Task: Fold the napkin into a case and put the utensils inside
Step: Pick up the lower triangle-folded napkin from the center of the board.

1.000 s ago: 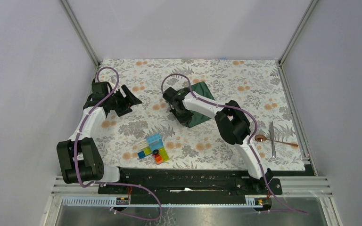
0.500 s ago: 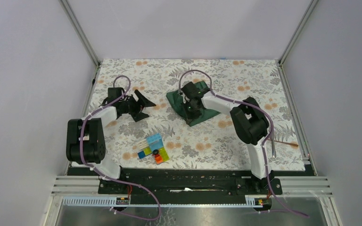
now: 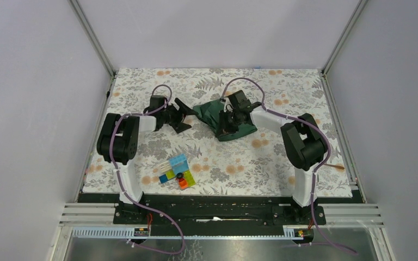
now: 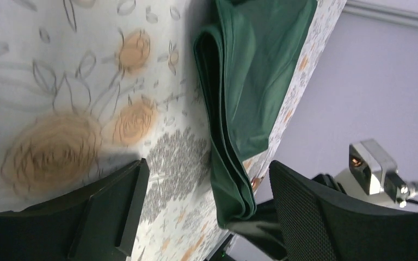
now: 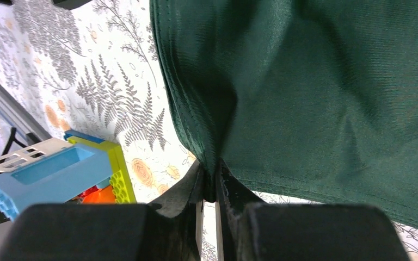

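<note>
— What is the right gripper (image 5: 213, 185) doing?
— Its two fingers are pressed nearly together on a pinch of the napkin (image 5: 315, 81). The cloth puckers where it goes in between them.

— How does the napkin look?
— Dark green with a slight sheen, and a stitched hem along its edge. It is folded over on itself. The left wrist view shows several layers stacked at a rounded fold (image 4: 256, 70).

— And the left gripper (image 4: 207, 217)?
— Spread wide, with nothing in it. From above it sits (image 3: 180, 117) just left of the napkin's left corner, fingers pointing at it. I cannot tell whether they touch the cloth.

— Where is the napkin on the table?
— On the far half of the floral table covering (image 3: 283, 87), about the middle from left to right. It lies between the two grippers, with the right gripper (image 3: 227, 122) on top of it.

— Counts?
— One napkin (image 3: 245, 129) and two grippers. There is one cluster of coloured blocks (image 3: 177, 171) on the near side, well apart from the cloth. Of the utensils, only the thin copper-coloured end of a spoon (image 3: 337, 167) shows. It pokes out at the right, behind the right arm.
</note>
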### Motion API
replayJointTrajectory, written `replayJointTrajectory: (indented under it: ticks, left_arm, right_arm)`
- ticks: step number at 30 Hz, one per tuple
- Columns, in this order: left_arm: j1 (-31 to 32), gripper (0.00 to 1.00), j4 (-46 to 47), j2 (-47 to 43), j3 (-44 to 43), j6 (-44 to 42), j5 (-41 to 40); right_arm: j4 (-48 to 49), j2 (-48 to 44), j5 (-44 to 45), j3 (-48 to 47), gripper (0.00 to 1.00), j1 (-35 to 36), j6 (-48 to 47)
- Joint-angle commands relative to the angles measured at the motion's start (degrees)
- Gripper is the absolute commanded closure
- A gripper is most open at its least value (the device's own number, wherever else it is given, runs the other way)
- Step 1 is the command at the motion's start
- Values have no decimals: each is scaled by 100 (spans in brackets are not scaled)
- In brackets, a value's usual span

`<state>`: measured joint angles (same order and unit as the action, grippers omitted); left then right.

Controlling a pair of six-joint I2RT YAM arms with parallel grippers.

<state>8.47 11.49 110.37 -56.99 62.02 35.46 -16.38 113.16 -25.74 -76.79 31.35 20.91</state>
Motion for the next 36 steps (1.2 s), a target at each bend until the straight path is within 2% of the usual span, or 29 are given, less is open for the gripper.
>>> replayJointTrajectory:
  ticks: [1, 15, 24, 27, 36]
  left_arm:
    - [4, 13, 692, 360, -418, 295, -235]
    - [68, 26, 871, 1144, -939, 235, -400]
    - [34, 50, 728, 1316, -1148, 69, -547]
    - [23, 55, 552, 1204, -1201, -83, -667]
    - [6, 59, 715, 1357, -1342, 127, -516]
  right_arm:
    - [353, -431, -432, 109, 100, -114, 155]
    - [697, -601, -720, 305, 100, -298, 380]
    - [711, -654, -757, 373, 100, -337, 389]
    - [738, -647, -822, 405, 100, -340, 401]
    - [859, -691, -897, 568, 100, -335, 440]
